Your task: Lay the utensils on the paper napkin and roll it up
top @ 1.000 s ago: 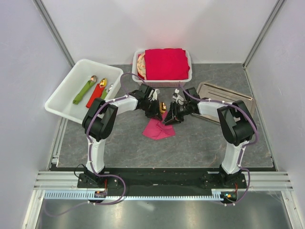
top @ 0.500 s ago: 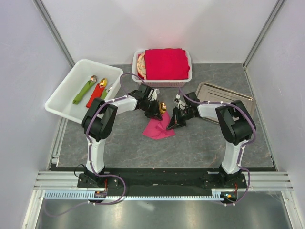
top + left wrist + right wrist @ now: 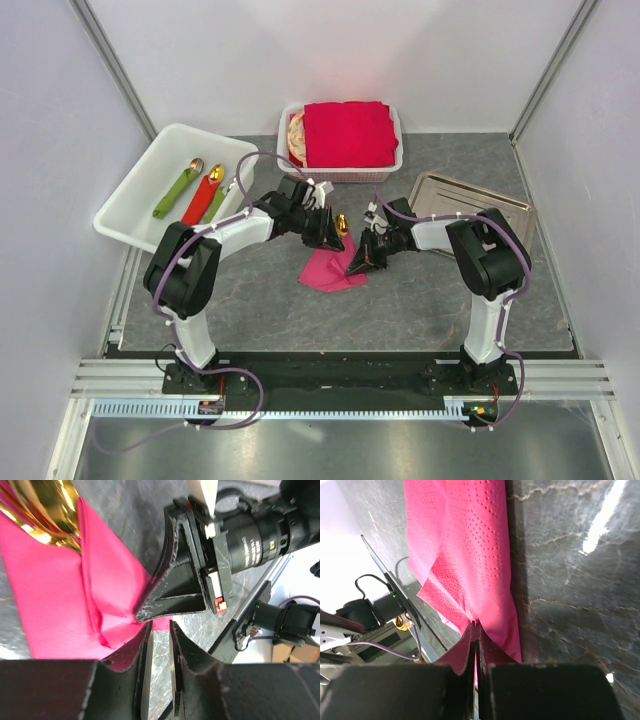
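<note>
Paper napkin (image 3: pixel 465 555) sits pinched in closed right jaws, beside slightly parted left jaws.

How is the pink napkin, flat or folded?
Folded: the pink napkin shows overlapping creased layers, one edge pinched in the right gripper.

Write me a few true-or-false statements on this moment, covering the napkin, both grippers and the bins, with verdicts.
1. The right gripper is shut on the napkin. True.
2. The napkin lies spread out flat. False: it is folded and creased, with a gold spoon at its far end.
3. The basket at the back holds red napkins. True.
4. The white tub is empty. False: it holds a green bundle and a red bundle, each with a spoon.
5. The left gripper is fully shut. False: a narrow gap shows, with nothing in it.
</note>
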